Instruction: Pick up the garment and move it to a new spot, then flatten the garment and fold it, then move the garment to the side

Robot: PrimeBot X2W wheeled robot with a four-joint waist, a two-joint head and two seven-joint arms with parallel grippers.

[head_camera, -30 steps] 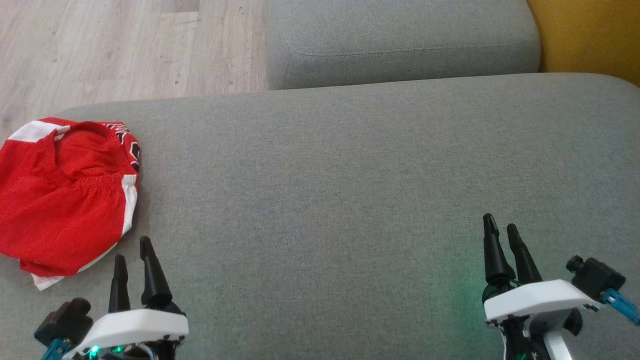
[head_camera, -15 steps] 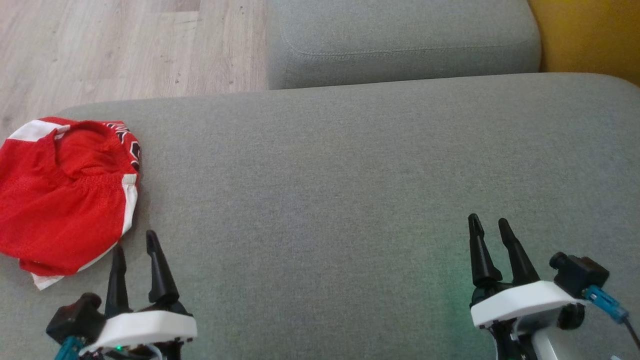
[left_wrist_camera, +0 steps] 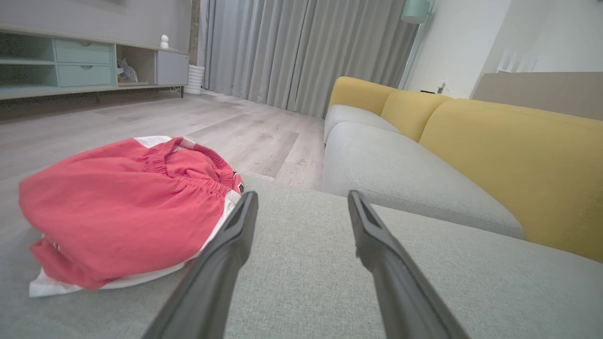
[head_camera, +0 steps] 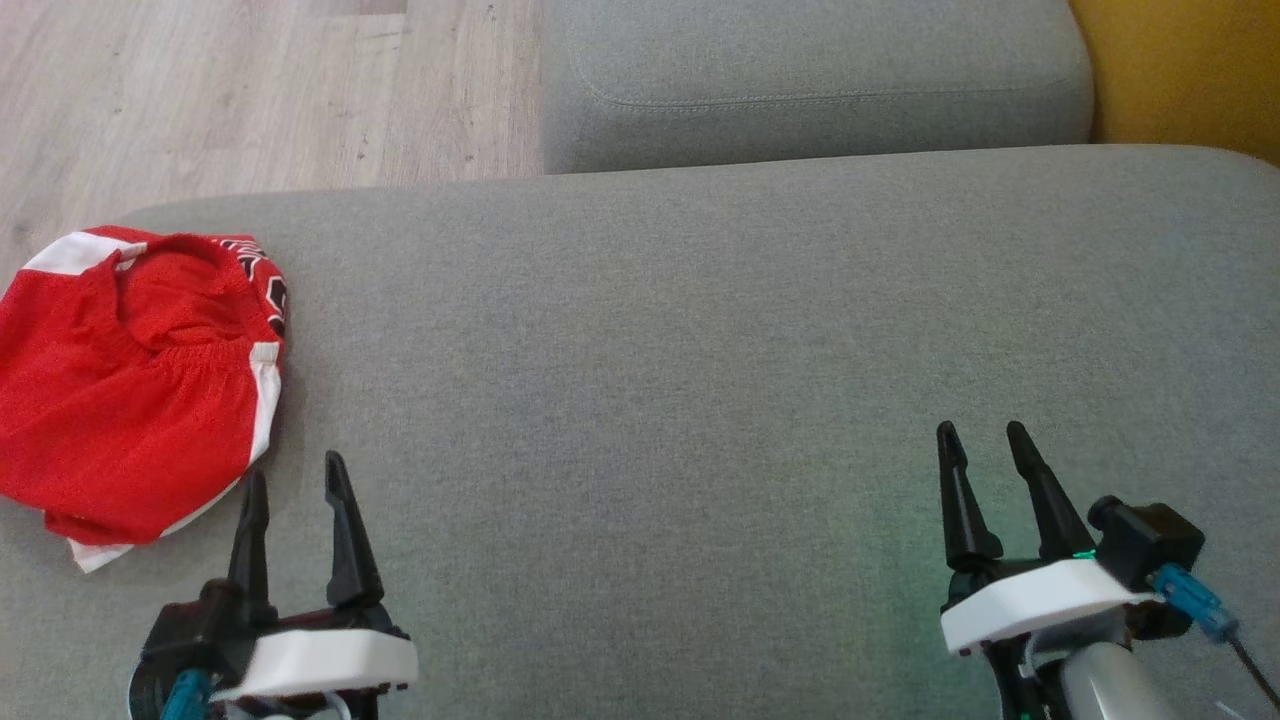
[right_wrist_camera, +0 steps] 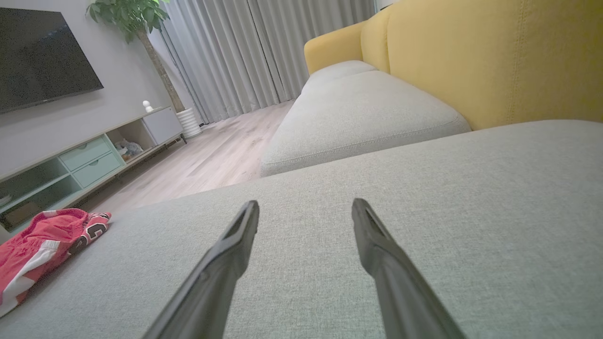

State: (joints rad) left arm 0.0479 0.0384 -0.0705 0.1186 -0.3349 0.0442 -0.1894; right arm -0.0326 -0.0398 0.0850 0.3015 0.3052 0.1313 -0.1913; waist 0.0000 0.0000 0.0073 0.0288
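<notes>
The garment (head_camera: 130, 385) is a pair of red shorts with white side stripes, lying bunched up at the left end of the grey sofa cushion (head_camera: 680, 330); its waistband faces the far side. It also lies left of the fingers in the left wrist view (left_wrist_camera: 122, 207) and far left in the right wrist view (right_wrist_camera: 42, 240). My left gripper (head_camera: 295, 475) stands open just right of the shorts' near corner, apart from the cloth, with nothing between its fingers. At the lower right my right gripper (head_camera: 980, 433) hovers open and empty over bare cushion.
A second grey cushion (head_camera: 810, 80) lies beyond the seam, with the yellow backrest (head_camera: 1190, 70) at the right. Wooden floor (head_camera: 230, 90) drops off past the cushion's far left edge. A TV cabinet (left_wrist_camera: 70, 66) and curtains (left_wrist_camera: 301, 52) stand across the room.
My left gripper has moved right and a little up, its fingers turning more upright. The right gripper has shifted slightly left. The shorts lie where they were.
</notes>
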